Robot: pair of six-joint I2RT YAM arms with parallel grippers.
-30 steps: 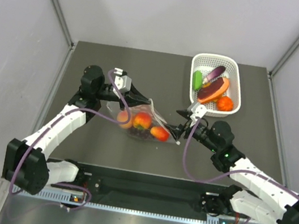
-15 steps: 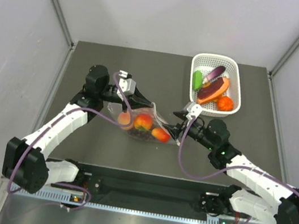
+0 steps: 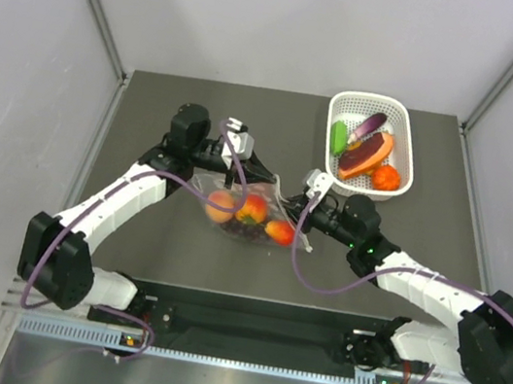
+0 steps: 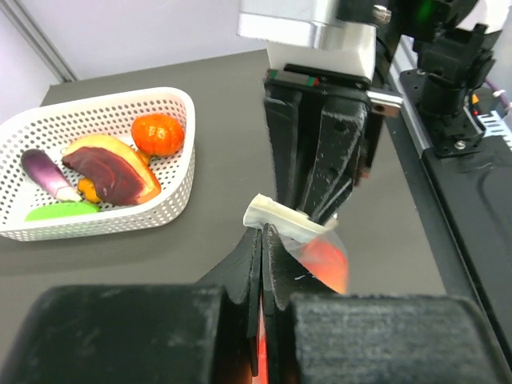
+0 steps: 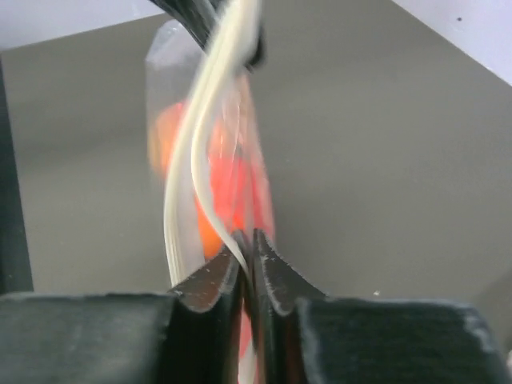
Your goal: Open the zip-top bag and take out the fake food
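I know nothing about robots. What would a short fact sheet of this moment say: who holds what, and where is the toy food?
left gripper: shut on the top edge of the clear dotted zip-top plastic bag
right gripper: shut on the bag's white zip strip, facing the left one
in the bag: round peach-orange fruit, red-orange fruits, dark purple grapes
food taken out: none yet
white lattice plastic basket: apart from the bag, holding other toy food

the site was a robotics lab test cell: plain grey panels (image 3: 295,21) enclosed a dark surface (image 3: 212,106), and a cabled left arm (image 3: 121,204) and right arm (image 3: 427,292) were bolted to a base rail (image 3: 253,330).
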